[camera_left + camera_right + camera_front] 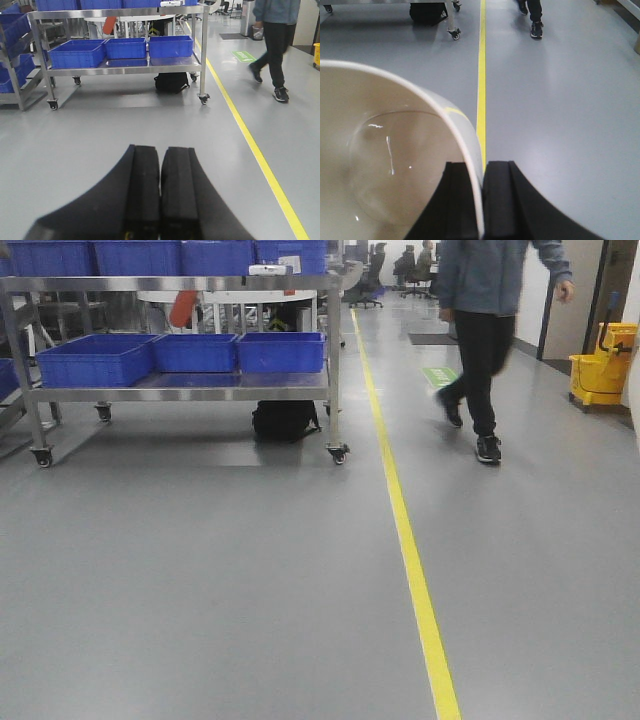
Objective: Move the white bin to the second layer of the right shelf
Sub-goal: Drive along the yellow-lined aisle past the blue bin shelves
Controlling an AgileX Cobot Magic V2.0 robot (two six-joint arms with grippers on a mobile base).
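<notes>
Smooth grey floor [200, 590], crossed by a painted yellow line [412, 570], runs past a stainless-steel trolley [180, 392] on castors. Its shelves carry moulded blue plastic crates [95, 358]. A green floor sign [438, 375] bears writing (too small to read). The glossy cream-white bin [385, 165], rounded at the base, hangs above the floor, its thin wall pinched by the right claw [481, 172]. The left claw [160, 155] is closed on nothing.

Cream-white glossy plastic bin [395, 165]: smooth walls, bright glints inside. Wheeled stainless-steel rack [180, 393]: brushed, reflective metal. Blue rectangular plastic crates [95, 360]: smooth, low sheen. Grey floor [200, 590]: smooth, faintly glossy. Right gripper [476, 166], black fingers [502, 200]: matt.
</notes>
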